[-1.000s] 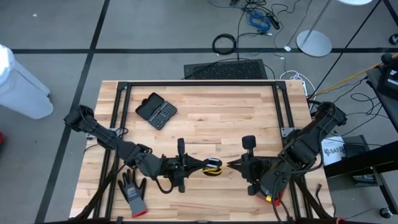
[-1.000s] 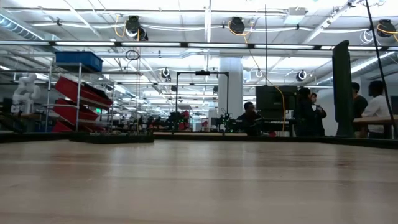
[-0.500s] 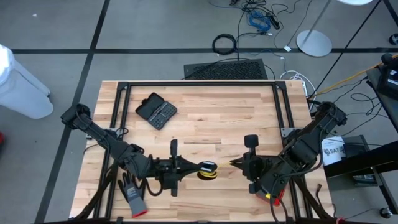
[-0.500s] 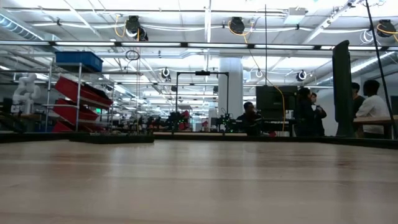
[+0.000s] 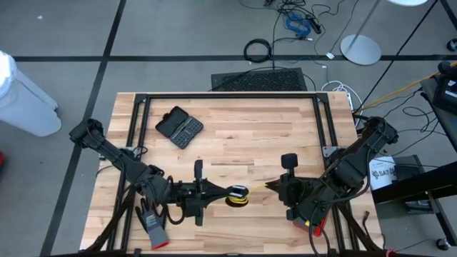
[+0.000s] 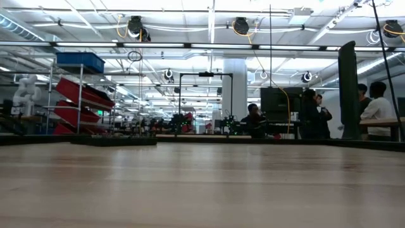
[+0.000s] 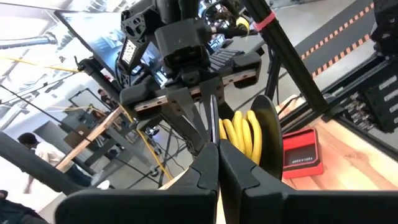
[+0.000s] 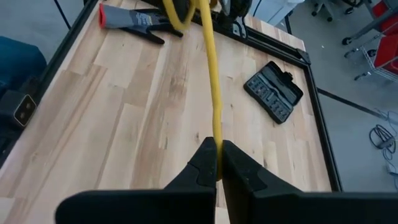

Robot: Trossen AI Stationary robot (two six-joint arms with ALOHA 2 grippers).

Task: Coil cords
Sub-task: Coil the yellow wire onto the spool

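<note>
I have the yellow cord (image 5: pixel 238 195) at the near middle of the table (image 5: pixel 243 135), its coil pinched in the left gripper (image 5: pixel 227 192) while the right gripper (image 5: pixel 270 188) is clenched on the free end stretched between them; the grey glove (image 5: pixel 151 220) lies to the near left. To wind well I would keep the strand lightly taut and feed it round the coil evenly; slack would let loops spill, too hard a pull could drag the coil out.

Thin yellow cord (image 5: pixel 241 194), wound into a small tight coil of several loops against a black round part (image 7: pixel 268 134), held off the wood near the table's front edge, one straight strand (image 8: pixel 212 87) stretched taut from coil toward the right side.
</note>
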